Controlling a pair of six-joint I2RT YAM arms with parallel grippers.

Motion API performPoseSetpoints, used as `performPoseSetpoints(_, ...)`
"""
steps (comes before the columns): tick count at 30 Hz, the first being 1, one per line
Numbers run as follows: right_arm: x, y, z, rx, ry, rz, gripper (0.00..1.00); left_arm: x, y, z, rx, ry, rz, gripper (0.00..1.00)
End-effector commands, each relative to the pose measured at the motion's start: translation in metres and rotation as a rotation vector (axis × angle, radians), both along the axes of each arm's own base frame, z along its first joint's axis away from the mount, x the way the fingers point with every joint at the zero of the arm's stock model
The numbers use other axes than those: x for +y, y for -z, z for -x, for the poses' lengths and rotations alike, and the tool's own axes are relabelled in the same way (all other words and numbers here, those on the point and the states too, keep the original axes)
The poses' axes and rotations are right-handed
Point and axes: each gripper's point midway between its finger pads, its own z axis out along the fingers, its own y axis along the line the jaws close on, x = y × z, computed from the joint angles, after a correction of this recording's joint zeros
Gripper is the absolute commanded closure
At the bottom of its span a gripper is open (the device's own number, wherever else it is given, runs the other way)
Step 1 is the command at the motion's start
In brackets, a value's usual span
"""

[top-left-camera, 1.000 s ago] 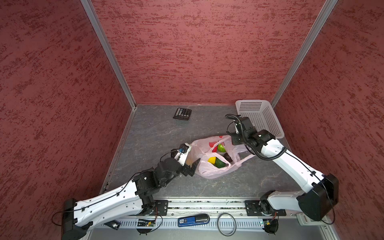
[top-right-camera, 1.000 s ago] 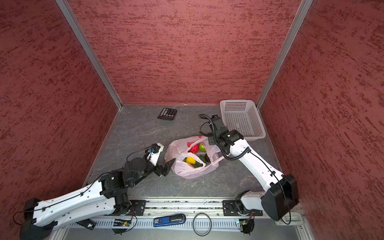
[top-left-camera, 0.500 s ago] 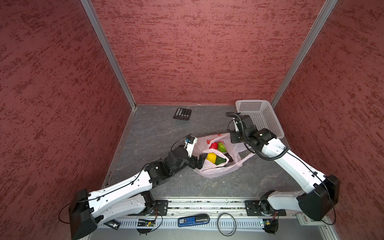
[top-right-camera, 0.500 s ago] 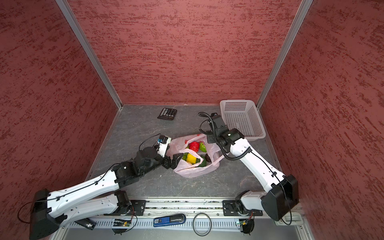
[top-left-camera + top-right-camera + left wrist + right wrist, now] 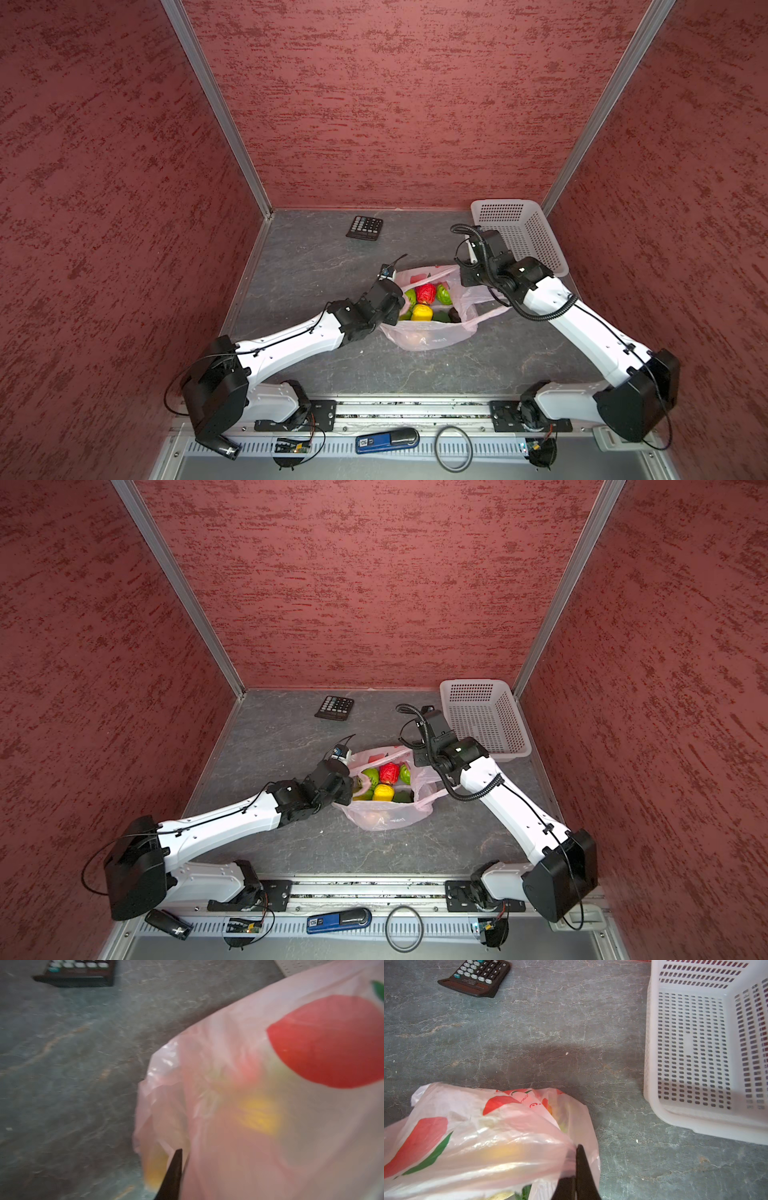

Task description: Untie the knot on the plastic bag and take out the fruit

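Note:
The pale pink plastic bag (image 5: 428,338) (image 5: 386,818) lies mid-table with its mouth spread open. No knot shows. Fruit sits inside: a red piece (image 5: 425,293) (image 5: 389,772), a yellow one (image 5: 421,312), light green ones (image 5: 410,296) and a dark green one (image 5: 441,318). My left gripper (image 5: 400,304) (image 5: 181,1154) is shut on the bag's left rim film; one black finger (image 5: 173,1176) shows, the other is behind the film. At the bag's right rim, my right gripper (image 5: 467,278) (image 5: 576,1149) is shut on a pinch of film.
A white perforated basket (image 5: 505,203) (image 5: 648,1043) stands at the back right, close beside the right arm. A dark calculator (image 5: 365,227) (image 5: 477,978) lies near the back wall. Red walls enclose the table on three sides.
My left gripper has come forward from the bag's near-left side to its left rim and gone from open to shut on the film. The bag's mouth now stands wider. The right gripper has barely moved.

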Motion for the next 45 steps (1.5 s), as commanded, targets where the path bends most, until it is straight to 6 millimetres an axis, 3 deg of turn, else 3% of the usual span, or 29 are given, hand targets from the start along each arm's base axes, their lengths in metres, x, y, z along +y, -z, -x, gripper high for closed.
performPoseSetpoints(1,-0.003,-0.012,-0.002,-0.044,0.007,-0.015,1.00,0.047,0.003,-0.006,-0.003,-0.169,-0.074,0.98)
performPoseSetpoints(3,-0.005,-0.010,-0.003,-0.045,0.010,-0.013,1.00,0.056,0.000,-0.006,-0.013,-0.199,-0.070,1.00)
performPoseSetpoints(6,-0.005,-0.005,-0.005,-0.041,0.004,-0.015,1.00,0.050,-0.002,-0.003,-0.015,-0.178,-0.033,1.00)
performPoseSetpoints(12,0.016,-0.007,-0.009,-0.013,-0.097,-0.048,1.00,0.016,-0.016,0.014,-0.040,-0.109,0.058,1.00)
performPoseSetpoints(17,0.034,-0.031,0.010,0.035,-0.202,-0.132,0.39,0.008,-0.030,0.022,-0.081,-0.126,0.097,1.00)
performPoseSetpoints(20,0.039,-0.047,0.025,0.048,-0.240,-0.167,0.21,0.007,-0.037,0.025,-0.102,-0.131,0.120,1.00)
performPoseSetpoints(27,0.062,-0.098,0.057,0.016,-0.332,-0.236,0.07,0.009,-0.038,0.027,-0.120,-0.149,0.130,1.00)
performPoseSetpoints(31,0.091,-0.105,0.076,0.047,-0.389,-0.286,0.06,0.007,-0.037,0.027,-0.122,-0.152,0.150,1.00)
performPoseSetpoints(36,0.123,-0.090,0.098,0.095,-0.402,-0.397,0.07,0.005,-0.038,0.028,-0.117,-0.157,0.169,1.00)
performPoseSetpoints(39,0.130,-0.062,0.103,0.135,-0.360,-0.392,0.08,0.005,-0.038,0.029,-0.114,-0.162,0.185,1.00)
performPoseSetpoints(45,0.123,0.000,0.100,0.142,-0.249,-0.293,0.17,0.009,-0.035,0.034,-0.103,-0.187,0.215,1.00)
